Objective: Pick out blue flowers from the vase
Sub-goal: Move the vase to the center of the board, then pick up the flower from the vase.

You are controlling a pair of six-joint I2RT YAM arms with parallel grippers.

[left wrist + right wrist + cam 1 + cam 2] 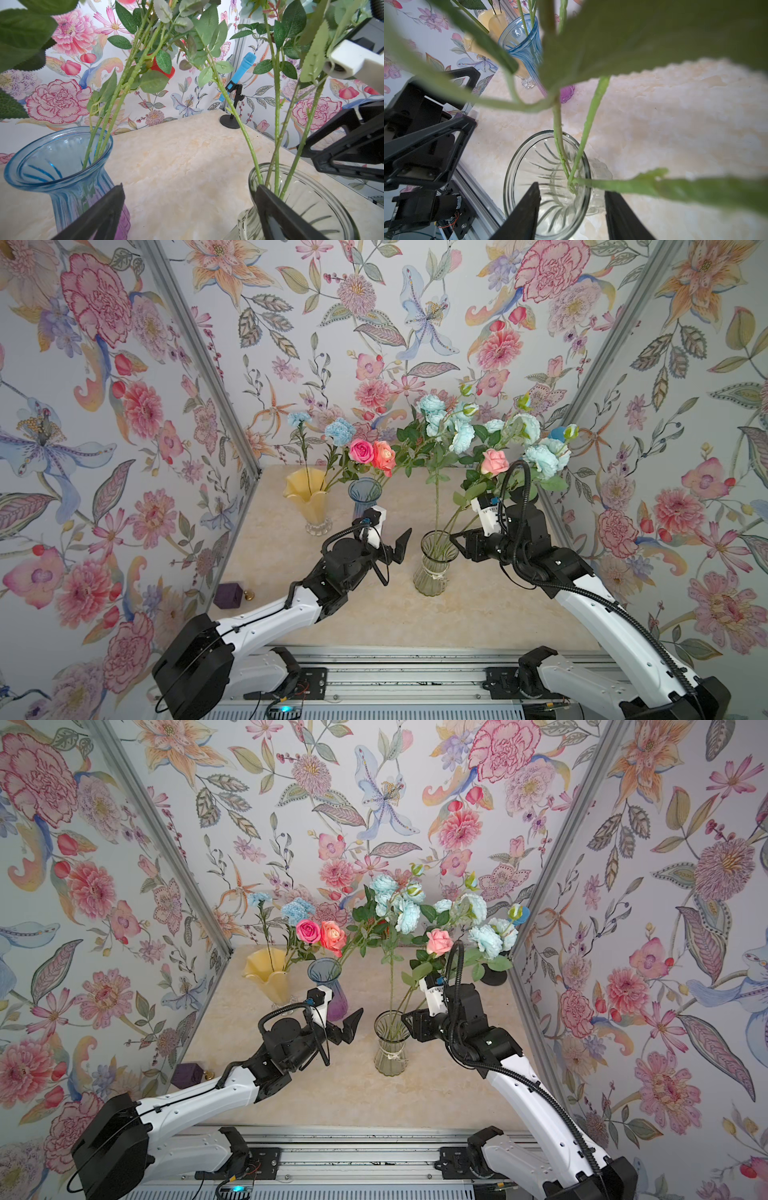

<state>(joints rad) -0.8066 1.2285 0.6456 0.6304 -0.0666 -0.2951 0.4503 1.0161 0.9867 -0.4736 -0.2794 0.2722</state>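
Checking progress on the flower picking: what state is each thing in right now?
Clear vase: upright, holds aqua flowers, apparently a pink rose too.
Blue vase: upright, holds pink and orange roses.
Yellow vase: upright, holds carnations.
Left pincer: open, empty, between blue and clear vases.
Right pincer: open, empty, at the clear vase's rim.
Microphone: tilted in its stand.

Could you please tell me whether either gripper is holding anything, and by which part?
Nothing is held. The left gripper is open beside the clear vase; the right gripper has its jaws apart at the rim, closed on no stem.
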